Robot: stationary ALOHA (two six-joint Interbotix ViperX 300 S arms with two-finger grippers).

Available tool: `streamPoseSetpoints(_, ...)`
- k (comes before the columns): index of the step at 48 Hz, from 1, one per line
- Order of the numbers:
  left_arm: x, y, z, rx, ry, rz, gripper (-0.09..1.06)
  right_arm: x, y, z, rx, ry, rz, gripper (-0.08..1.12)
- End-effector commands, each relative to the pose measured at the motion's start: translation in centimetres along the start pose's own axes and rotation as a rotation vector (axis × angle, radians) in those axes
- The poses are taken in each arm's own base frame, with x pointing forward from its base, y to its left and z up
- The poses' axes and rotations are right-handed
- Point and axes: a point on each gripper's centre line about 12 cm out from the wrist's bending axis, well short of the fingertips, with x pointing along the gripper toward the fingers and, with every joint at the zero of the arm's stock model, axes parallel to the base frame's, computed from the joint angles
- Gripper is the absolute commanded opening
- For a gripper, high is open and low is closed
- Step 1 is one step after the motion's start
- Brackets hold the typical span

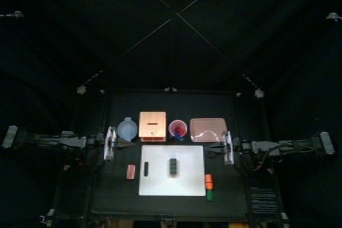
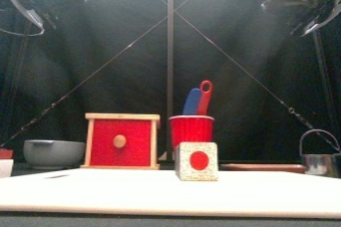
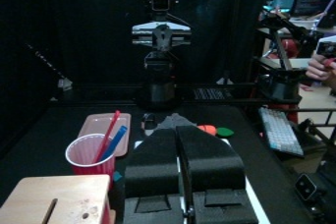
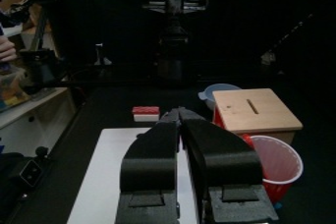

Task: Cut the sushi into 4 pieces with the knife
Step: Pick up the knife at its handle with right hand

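Arms come in level from either side and stop short of the white cutting board [image 1: 158, 172]. The left hand [image 1: 110, 144] sits off the board's back-left corner and the right hand [image 1: 229, 150] off its back-right corner. The front view shows both arms only in its upper corners, well above the things. Each wrist view shows its own jaws pressed together, holding nothing.

The sushi roll [image 1: 175, 164] lies in one piece near the middle of the board, with bare white on every side. Seen from the front, its end face [image 2: 197, 161] is speckled white with a red centre. Just behind it the red cup [image 2: 190, 131] holds the blue knife [image 2: 193, 101] and the red knife [image 2: 204, 92], handles up.

Along the back of the worktop [image 1: 114, 200] stand the blue-grey bowl [image 1: 127, 129], the wooden box [image 1: 154, 125], the cup and the pink tray [image 1: 207, 128], close together. A red-and-white toy [image 1: 131, 172] lies just off the board's left edge, and an orange toy [image 1: 209, 181] carrot with a green top lies off its right.

A metal pail [image 2: 317, 159] is cut off at the front view's right edge. In both wrist views the closed jaws hide the roll.
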Motion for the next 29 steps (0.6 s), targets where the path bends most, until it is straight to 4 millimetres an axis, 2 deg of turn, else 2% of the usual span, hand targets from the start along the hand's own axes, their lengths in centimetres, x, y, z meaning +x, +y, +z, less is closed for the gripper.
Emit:
streamPoseSetpoints(1,1.3,-0.1,-1.6,0.004,0.051,-0.005,-0.06,0.9,-0.1,0.6,0.019,0.008,-0.005,0.01)
streamPoseSetpoints(9,3.2,-0.5,-3.3,0.011,0.100,-0.022,-0.02,3.2,-1.1,0.2,0.061,0.141,-0.056,0.08)
streamPoseSetpoints(18,5.4,-1.1,-4.7,0.022,0.153,-0.049,-0.02,7.4,-3.3,0.8,0.080,0.366,-0.131,0.17)
streamPoseSetpoints(25,6.3,-1.3,-5.7,0.032,0.192,-0.058,-0.01,10.4,-4.6,1.1,0.045,0.550,-0.155,0.41)
streamPoseSetpoints(29,6.6,-1.3,-5.9,0.035,0.203,-0.060,-0.01,11.6,-5.1,1.0,-0.003,0.634,-0.158,0.60)
